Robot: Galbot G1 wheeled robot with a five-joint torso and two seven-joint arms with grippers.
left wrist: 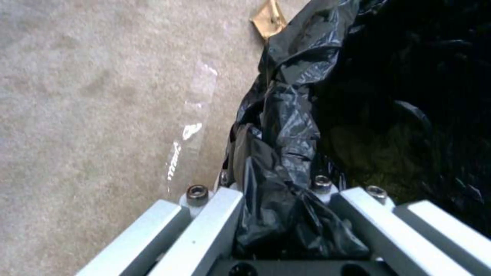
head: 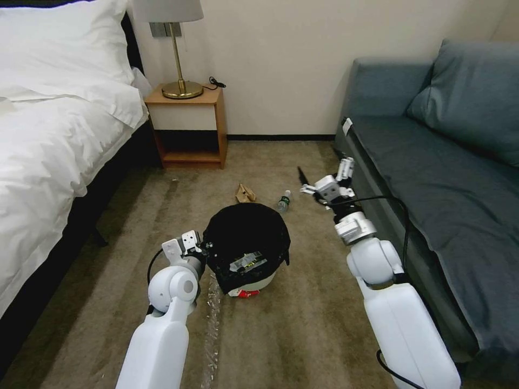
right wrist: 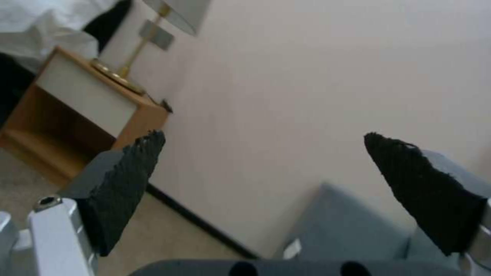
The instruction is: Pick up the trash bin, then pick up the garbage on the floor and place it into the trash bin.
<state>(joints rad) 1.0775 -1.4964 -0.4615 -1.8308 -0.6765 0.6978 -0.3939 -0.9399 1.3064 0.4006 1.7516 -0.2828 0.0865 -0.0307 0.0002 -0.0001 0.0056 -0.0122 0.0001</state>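
The trash bin (head: 258, 281) is a small white tub with a black bag liner (head: 246, 232) over its rim, in the middle of the carpet. My left gripper (head: 204, 249) is shut on its near-left rim, the fingers clamped over bunched liner (left wrist: 286, 145). A shiny wrapper (head: 247, 262) lies inside. A red-and-white carton (head: 243, 293) shows at the bin's near side. Beyond the bin lie a tan paper wad (head: 245, 193) (left wrist: 269, 17) and a small clear bottle (head: 284, 201). My right gripper (head: 323, 174) (right wrist: 263, 138) hangs open and empty, right of the bottle by the sofa.
A bed (head: 48, 140) runs along the left and a grey sofa (head: 432, 178) along the right. A wooden nightstand (head: 186, 127) with a brass lamp (head: 181, 86) stands at the back wall. A clear plastic strip (head: 212, 313) (left wrist: 187, 130) lies on the carpet by my left arm.
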